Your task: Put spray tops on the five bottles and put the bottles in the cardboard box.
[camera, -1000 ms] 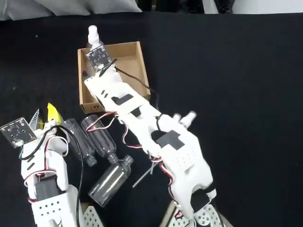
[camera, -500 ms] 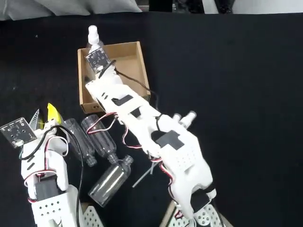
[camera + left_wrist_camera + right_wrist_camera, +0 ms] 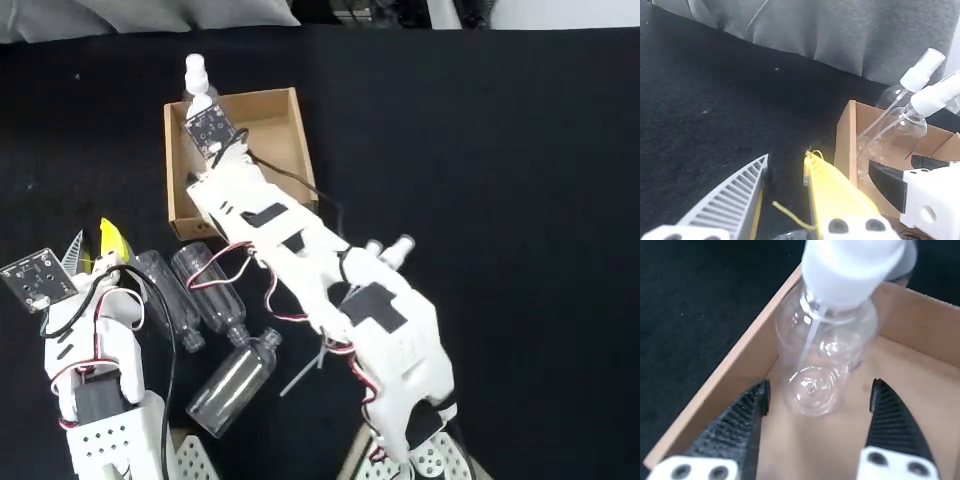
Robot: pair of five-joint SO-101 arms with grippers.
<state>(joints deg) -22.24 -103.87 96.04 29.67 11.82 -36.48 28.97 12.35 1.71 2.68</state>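
A clear bottle (image 3: 822,355) with a white spray top (image 3: 852,262) stands upright in the far left corner of the cardboard box (image 3: 285,140). My right gripper (image 3: 820,387) is open inside the box, one black finger on each side of that bottle's base. In the left wrist view two capped bottles (image 3: 892,135) stand in the box (image 3: 845,135). Three bottles without tops lie on the table: two side by side (image 3: 212,290) and one nearer (image 3: 232,378). My left gripper (image 3: 786,159) is mostly shut with nothing in it, near the box's front left corner (image 3: 95,245).
Two loose white spray tops (image 3: 388,250) lie beside the right arm (image 3: 330,280), which stretches across the table's middle to the box. Black cloth covers the table (image 3: 500,200), and grey fabric (image 3: 840,30) hangs behind it.
The right arm has drawn back a little from the box's far corner, while the capped bottle stays standing there. The left arm has not moved.
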